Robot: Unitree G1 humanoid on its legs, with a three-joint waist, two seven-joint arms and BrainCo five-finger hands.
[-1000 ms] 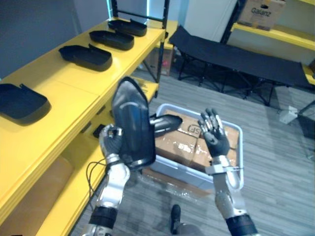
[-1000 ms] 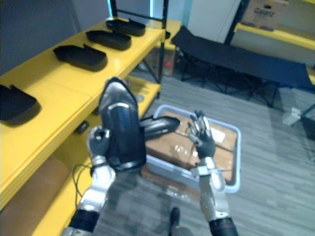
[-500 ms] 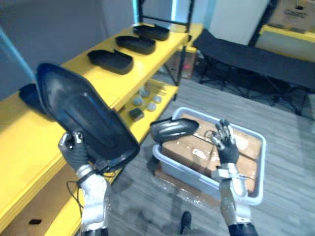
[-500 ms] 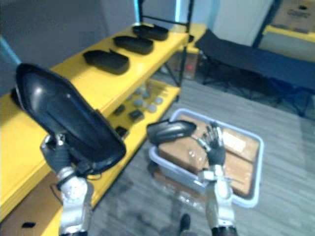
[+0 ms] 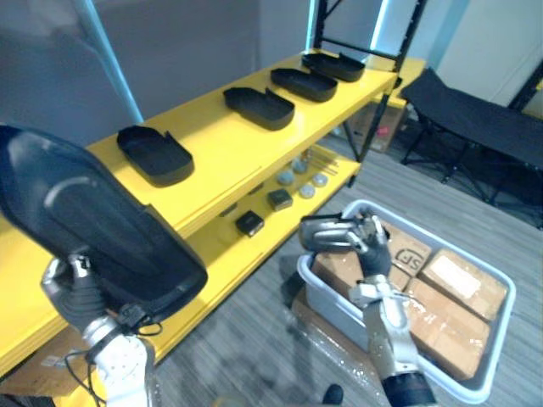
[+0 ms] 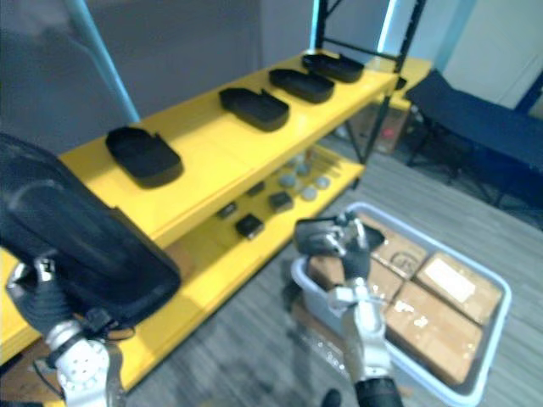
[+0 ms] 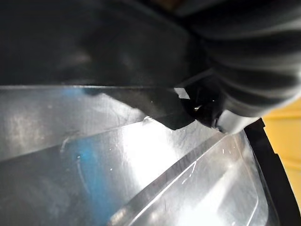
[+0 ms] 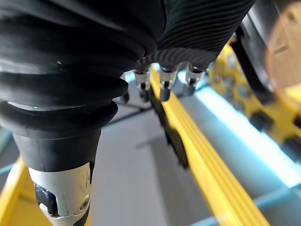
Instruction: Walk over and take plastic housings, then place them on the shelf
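Housing swung toward shelf in left hand.

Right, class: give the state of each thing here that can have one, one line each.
held housing: raised, gripped by the left hand
right hand: open, upright over the tote
shelf housings: four, lying hollow side up
tote housing: lying at the tote's corner
tote: lidless, holding cardboard boxes
cardboard boxes: taped shut
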